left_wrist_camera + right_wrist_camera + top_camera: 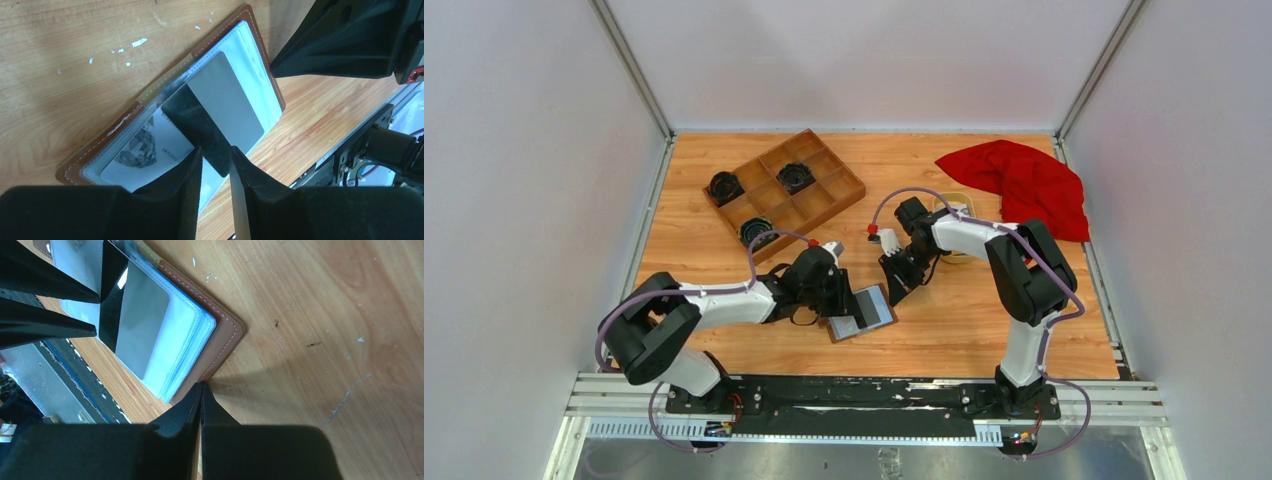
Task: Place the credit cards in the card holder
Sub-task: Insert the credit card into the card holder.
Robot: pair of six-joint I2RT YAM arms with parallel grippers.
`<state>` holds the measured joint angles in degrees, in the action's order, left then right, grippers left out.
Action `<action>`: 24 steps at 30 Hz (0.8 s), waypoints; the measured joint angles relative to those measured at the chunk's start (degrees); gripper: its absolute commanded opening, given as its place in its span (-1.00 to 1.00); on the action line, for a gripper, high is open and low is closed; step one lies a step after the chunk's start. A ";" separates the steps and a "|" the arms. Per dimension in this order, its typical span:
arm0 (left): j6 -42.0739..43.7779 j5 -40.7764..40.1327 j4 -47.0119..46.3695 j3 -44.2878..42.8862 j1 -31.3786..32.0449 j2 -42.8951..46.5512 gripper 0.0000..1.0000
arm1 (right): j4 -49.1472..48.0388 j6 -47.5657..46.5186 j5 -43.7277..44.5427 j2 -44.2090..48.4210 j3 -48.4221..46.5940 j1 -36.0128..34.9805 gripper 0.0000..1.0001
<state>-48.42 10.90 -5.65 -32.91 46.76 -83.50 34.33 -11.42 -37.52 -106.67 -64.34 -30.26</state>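
L hand (pixel 216 156) is a little open, w/ a narrow gap btwn its two fingers (pixel 175 195) and nothing visibly clamped. The card holder (pixel 252 60) lies opened flat on the tabletop (pixel 60 50) right ahead of the L fingertips, clear pockets facing up. A credit card (pixel 227 100), grey w/ a dark end, lies slantwise across the holder. Its dark corner reaches into the gap btwn the L fingers. Can't tell if either finger touches it, or if the card is under the clear sleeve or on top of it. A 2nd card (pixel 145 155), white w/ print, sits under the clear plastic just ahead-left of the L tips.

R hand (pixel 201 387) is fully closed, fingers pressed together, holding nothing. Its tips sit at the holder's brown edge (pixel 222 340), on the side opposite the L hand. Can't tell if they touch it or are only just beside it. In the R wrist view the grey card (pixel 142 325) lies ahead-left of the R tips, w/ the L fingers beyond it.

In the top view the holder (pixel 864 312) lies btwn L hand (pixel 839 298) and R hand (pixel 892 293), close to both. A wooden tray (pixel 819 198) is well beyond the L hand. A red cloth (pixel 1029 185) is well beyond the R hand, out to its right.
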 measured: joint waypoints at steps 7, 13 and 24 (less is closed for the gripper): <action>-0.24 0.87 -1.16 -1.49 0.13 -2.45 -0.34 | 0.00 0.02 -0.31 -0.11 -0.02 0.00 -0.96; -0.24 1.25 -1.70 -3.02 0.26 -4.42 -0.32 | 0.00 0.02 -0.44 -0.15 -0.02 -0.02 -0.96; -0.17 1.42 -2.01 -5.40 0.26 -5.68 -0.32 | 0.00 0.00 -0.52 -0.15 -0.04 -0.04 -0.88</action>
<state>-48.60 12.32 -7.66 -38.30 47.03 -89.19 34.33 -11.42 -38.04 -106.83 -64.38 -30.30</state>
